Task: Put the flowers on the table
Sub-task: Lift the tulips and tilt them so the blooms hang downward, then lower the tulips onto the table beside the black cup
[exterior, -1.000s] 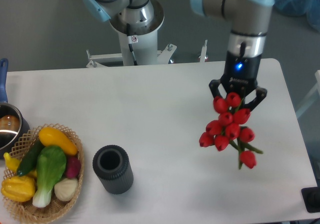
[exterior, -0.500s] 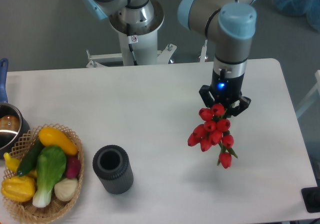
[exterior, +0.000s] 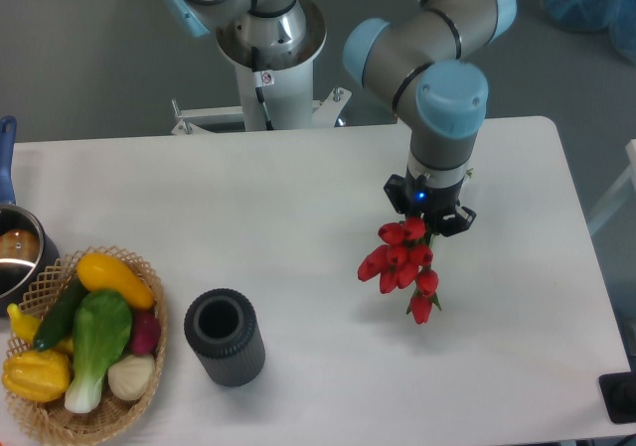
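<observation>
The flowers [exterior: 399,263], a bunch of red tulips with a little green showing, hang from my gripper [exterior: 425,218] over the right half of the white table [exterior: 298,218]. The gripper points down and is shut on the bunch's upper end; the stems are hidden under the blooms and the fingers. The lowest tulip [exterior: 421,309] is near the tabletop; I cannot tell whether it touches.
A dark grey ribbed cylinder vase [exterior: 225,337] stands upright at the front, left of centre. A wicker basket [exterior: 84,347] of vegetables sits at the front left corner. A pot [exterior: 15,252] pokes in at the left edge. The arm's base [exterior: 268,39] is behind the table.
The gripper has carried the flowers leftward and down toward the table; the bunch looks smaller and lower now, and the arm has folded in over the table.
</observation>
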`<action>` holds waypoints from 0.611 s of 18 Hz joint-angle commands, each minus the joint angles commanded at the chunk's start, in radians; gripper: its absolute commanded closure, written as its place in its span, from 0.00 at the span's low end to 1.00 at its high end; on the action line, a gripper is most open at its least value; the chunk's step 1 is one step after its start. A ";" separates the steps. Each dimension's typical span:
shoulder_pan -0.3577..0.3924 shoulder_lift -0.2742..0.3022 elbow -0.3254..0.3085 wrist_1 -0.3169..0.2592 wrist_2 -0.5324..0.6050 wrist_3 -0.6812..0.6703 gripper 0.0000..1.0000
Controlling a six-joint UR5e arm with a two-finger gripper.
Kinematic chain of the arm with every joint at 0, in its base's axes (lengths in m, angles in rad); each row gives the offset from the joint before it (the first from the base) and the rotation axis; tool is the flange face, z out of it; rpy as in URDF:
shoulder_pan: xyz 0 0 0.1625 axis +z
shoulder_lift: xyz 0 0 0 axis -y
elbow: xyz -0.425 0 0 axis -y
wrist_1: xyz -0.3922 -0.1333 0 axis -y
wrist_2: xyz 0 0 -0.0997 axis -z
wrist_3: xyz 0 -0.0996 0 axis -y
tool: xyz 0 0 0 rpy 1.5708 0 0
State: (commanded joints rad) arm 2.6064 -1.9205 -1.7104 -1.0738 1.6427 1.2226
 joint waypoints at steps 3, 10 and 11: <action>-0.011 -0.014 -0.018 0.002 0.006 -0.002 0.67; -0.019 -0.034 -0.017 0.003 0.005 -0.012 0.67; -0.029 -0.040 -0.015 0.006 0.006 -0.014 0.67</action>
State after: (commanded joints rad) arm 2.5772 -1.9604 -1.7257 -1.0677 1.6490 1.2088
